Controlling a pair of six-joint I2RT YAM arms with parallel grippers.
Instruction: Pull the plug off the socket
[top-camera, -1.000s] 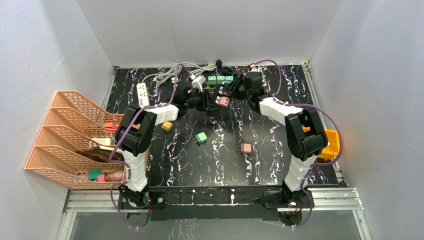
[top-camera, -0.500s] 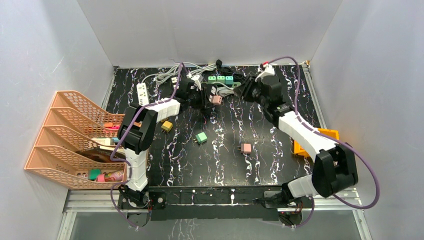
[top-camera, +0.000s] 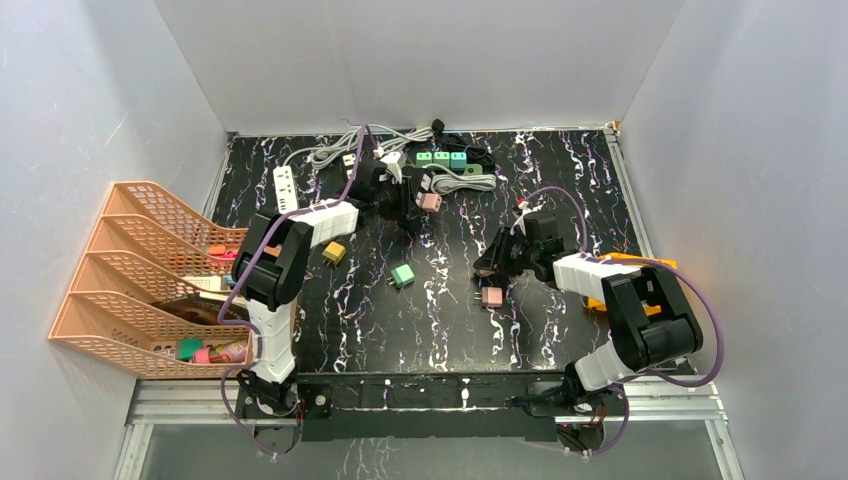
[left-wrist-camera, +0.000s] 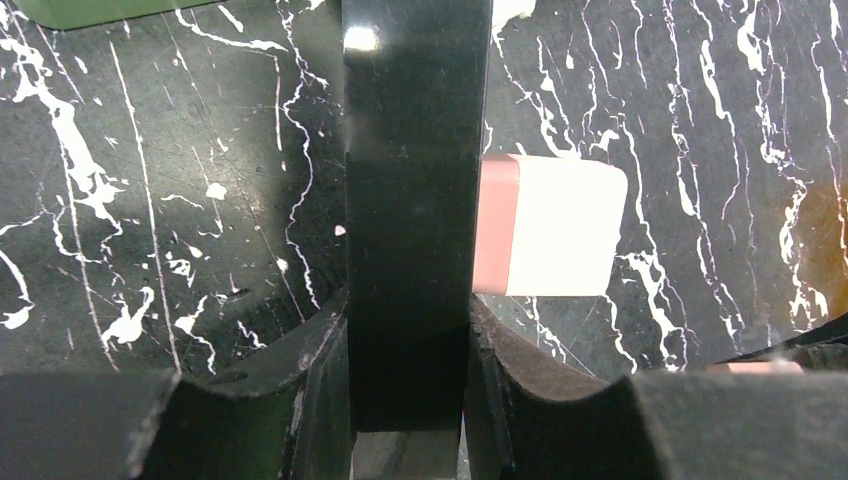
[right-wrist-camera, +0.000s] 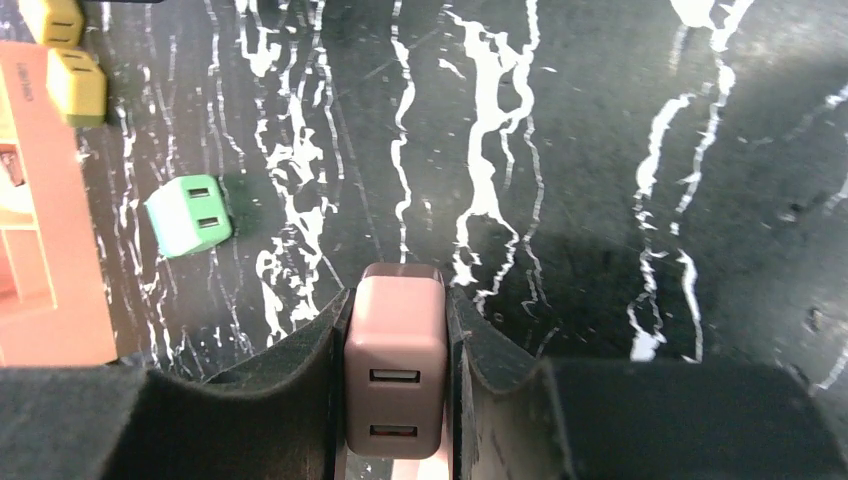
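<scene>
My left gripper is shut on a black power strip at the back of the table. A pink and white plug sticks out of the strip's right side. My right gripper is at the table's middle right, low over the surface. It is shut on a pink two-port plug, which is free of any socket. Another pink plug lies on the table just in front of it.
A green plug and a yellow plug lie loose on the table. Green plugs, grey cables and a white power strip sit at the back. An orange rack stands left, a yellow bin right.
My right gripper has left the black strip at the back and swung forward and down to the middle right with a pink plug. The left gripper and strip shifted slightly left.
</scene>
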